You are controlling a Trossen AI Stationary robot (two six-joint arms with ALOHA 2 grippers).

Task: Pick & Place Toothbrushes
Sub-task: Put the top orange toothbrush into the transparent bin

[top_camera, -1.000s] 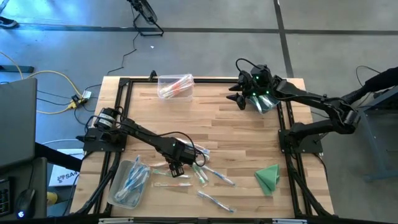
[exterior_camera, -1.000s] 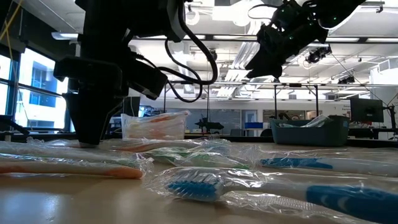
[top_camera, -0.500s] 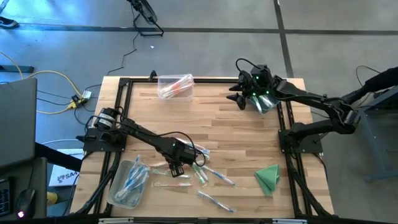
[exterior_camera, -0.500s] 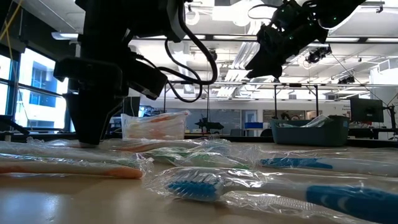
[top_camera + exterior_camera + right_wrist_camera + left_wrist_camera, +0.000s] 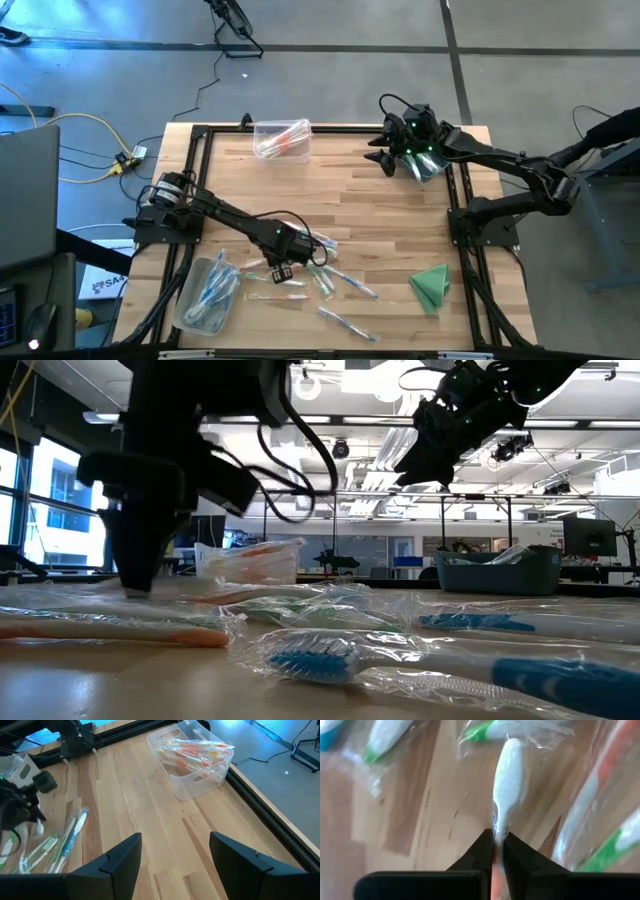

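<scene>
Wooden desk (image 5: 340, 200) carries scattered toothbrushes (image 5: 330, 282) at lower centre, where the left gripper (image 5: 281, 268) has its jaws clamped on a wrapped toothbrush (image 5: 508, 780), while the right gripper (image 5: 383, 157) hovers upper right, jaws apart.

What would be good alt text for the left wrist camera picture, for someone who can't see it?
The left gripper is shut on a wrapped toothbrush with a white handle, just above the wooden table. More wrapped toothbrushes with green and orange accents lie around it.
</scene>
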